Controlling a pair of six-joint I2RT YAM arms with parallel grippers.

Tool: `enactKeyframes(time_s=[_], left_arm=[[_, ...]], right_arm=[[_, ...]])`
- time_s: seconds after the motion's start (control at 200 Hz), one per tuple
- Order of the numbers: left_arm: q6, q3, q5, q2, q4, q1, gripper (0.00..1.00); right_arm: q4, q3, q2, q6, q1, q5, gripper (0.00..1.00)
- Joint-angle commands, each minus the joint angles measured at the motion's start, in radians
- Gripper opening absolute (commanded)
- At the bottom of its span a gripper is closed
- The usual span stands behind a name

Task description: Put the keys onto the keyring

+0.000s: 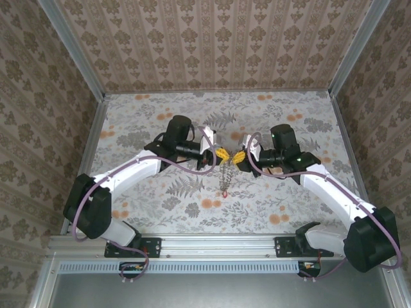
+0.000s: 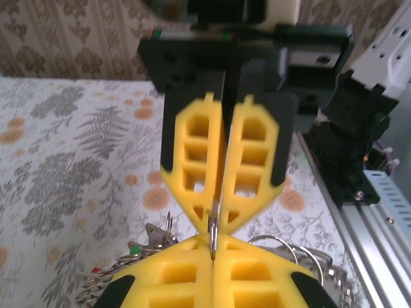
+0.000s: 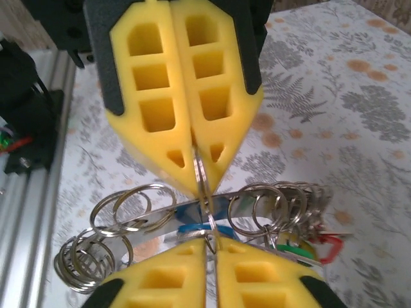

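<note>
Yellow foam-padded fingers of the left hand and right hand meet tip to tip over the middle of the floral-patterned table. The left is closed tight and the right nearly closed, pinching a thin wire loop of the silver metal keyring. Its bunched rings hang from the pinch, with a blue-tagged key and a red-tagged key among them.

Table covered in grey-fern, orange-flower print.

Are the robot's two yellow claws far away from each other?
No, the left claw and the right claw meet almost tip to tip, both pinched on the keyring.
</note>
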Motion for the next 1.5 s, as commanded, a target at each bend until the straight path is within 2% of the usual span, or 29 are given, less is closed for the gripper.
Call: enactKeyframes(time_s=[0.0,0.085,0.255,0.35,0.51,0.69,0.905,1.08,1.22,1.38,1.495], left_arm=[[-0.092,-0.015,0.109,-0.025,0.158,-0.003,0.00],[-0.093,-0.026,0.101,-0.034,0.159,-0.002,0.00],[-0.087,-0.031,0.081,-0.042,0.158,-0.002,0.00],[-0.073,-0.026,0.066,-0.041,0.138,-0.002,0.00],[-0.049,-0.018,0.049,-0.043,0.112,-0.002,0.00],[-0.040,-0.013,0.038,-0.045,0.102,-0.010,0.00],[-0.084,-0.035,0.018,-0.045,0.187,-0.017,0.00],[-0.096,-0.050,-0.007,-0.042,0.216,-0.017,0.00],[-0.060,-0.045,-0.022,-0.044,0.166,-0.017,0.00],[0.027,-0.014,-0.072,-0.049,0.033,-0.018,0.00],[0.096,0.011,-0.131,-0.048,-0.060,-0.026,0.00]], right_arm=[[0.103,-0.014,-0.007,0.068,0.003,-0.104,0.08],[0.097,-0.018,-0.022,0.068,0.003,-0.084,0.08],[0.019,-0.015,-0.069,0.030,0.004,0.053,0.08],[-0.013,-0.011,-0.103,0.022,0.004,0.115,0.11],[0.003,-0.005,-0.155,0.028,0.004,0.080,0.17],[0.044,0.017,-0.127,0.051,0.005,0.048,0.19],[0.043,0.014,-0.032,0.057,0.017,0.041,0.11],[0.081,-0.029,-0.023,0.081,0.034,0.057,0.10],[0.054,-0.031,-0.078,0.047,0.032,0.129,0.12],[0.023,-0.024,-0.137,0.004,0.028,0.250,0.15],[0.001,-0.013,-0.150,-0.011,0.028,0.250,0.17]])
